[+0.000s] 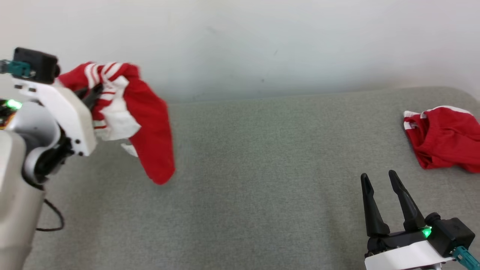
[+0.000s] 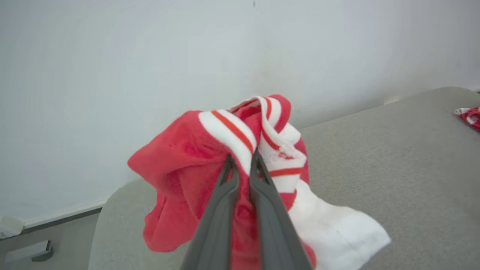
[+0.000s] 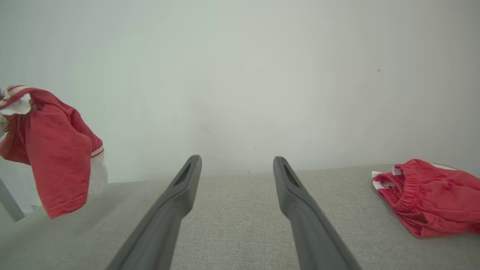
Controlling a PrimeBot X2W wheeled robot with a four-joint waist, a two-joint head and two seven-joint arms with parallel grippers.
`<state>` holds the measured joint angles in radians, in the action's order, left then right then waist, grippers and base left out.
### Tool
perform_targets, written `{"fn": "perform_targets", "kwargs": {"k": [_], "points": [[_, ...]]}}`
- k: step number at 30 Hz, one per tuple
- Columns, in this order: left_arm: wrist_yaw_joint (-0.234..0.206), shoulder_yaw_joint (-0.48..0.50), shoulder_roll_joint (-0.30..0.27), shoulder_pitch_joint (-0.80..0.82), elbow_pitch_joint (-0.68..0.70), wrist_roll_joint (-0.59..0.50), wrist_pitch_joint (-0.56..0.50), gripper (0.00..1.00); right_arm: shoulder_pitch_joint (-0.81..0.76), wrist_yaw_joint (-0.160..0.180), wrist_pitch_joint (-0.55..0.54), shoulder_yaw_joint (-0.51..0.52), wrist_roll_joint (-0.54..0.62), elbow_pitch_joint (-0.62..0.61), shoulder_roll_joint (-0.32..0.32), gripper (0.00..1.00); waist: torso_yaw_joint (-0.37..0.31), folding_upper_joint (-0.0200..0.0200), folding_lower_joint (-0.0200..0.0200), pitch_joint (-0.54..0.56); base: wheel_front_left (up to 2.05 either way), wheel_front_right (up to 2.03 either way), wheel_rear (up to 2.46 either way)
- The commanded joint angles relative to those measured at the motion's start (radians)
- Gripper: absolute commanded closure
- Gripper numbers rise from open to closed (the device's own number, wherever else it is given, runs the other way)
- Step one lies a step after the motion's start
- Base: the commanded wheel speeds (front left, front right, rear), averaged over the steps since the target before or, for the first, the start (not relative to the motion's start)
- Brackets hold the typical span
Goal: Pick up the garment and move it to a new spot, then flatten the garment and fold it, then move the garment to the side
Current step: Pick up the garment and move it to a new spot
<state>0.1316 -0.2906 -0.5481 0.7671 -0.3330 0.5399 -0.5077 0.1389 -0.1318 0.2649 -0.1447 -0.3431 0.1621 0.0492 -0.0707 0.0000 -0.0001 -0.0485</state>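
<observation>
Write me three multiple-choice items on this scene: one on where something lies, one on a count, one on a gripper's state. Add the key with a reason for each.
1. Where on the grey surface does the crumpled red garment lie?
A. near its right edge
B. at its centre
C. at its left end

2. How many garments are in view?
A. one
B. two
C. four

3. How does the left gripper stand?
A. wide open and empty
B. shut on the striped garment
C. shut on nothing

Key:
1 A: in the head view it lies at the far right, to the right of the open right gripper.
2 B: one hangs from the left gripper, and one lies on the surface.
3 B: the two fingers pinch the red-and-white cloth, which hangs from them.
</observation>
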Motion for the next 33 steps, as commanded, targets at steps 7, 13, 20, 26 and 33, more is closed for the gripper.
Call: {"fn": "perform_targets", "kwargs": {"k": [7, 13, 20, 26, 33], "points": [[-0.003, -0.062, 0.051, -0.068, 0.247, 0.034, -0.004, 1.0, -0.016, 0.002, -0.001, 0.039, 0.014, -0.024, 0.003, 0.0, -0.081, 0.0, 0.0001, 0.014, 0.0, 0.0, 0.0], [-0.02, -0.106, 0.117, -0.167, 0.37, 0.051, 0.05, 1.0, -0.022, 0.002, -0.001, 0.076, 0.029, -0.04, 0.003, 0.0, -0.155, 0.0, 0.0001, -0.005, 0.0, 0.0, 0.0], [-0.045, -0.186, 0.187, -0.277, 0.292, -0.042, 0.211, 1.0, -0.024, 0.002, -0.001, 0.073, 0.047, -0.046, 0.002, 0.0, -0.2, 0.0, 0.0001, -0.026, 0.0, 0.0, 0.0], [-0.037, -0.279, 0.3, -0.316, 0.038, -0.085, 0.36, 1.0, -0.007, 0.002, -0.001, 0.034, 0.053, -0.033, 0.003, 0.0, -0.202, 0.0, 0.0001, -0.035, 0.0, 0.0, 0.0], [-0.023, -0.307, 0.377, -0.282, -0.146, -0.084, 0.497, 0.0, -0.001, 0.002, -0.001, 0.019, 0.053, -0.019, 0.005, 0.0, -0.176, 0.0, 0.0001, -0.032, 0.0, 0.0, 0.0]]}}
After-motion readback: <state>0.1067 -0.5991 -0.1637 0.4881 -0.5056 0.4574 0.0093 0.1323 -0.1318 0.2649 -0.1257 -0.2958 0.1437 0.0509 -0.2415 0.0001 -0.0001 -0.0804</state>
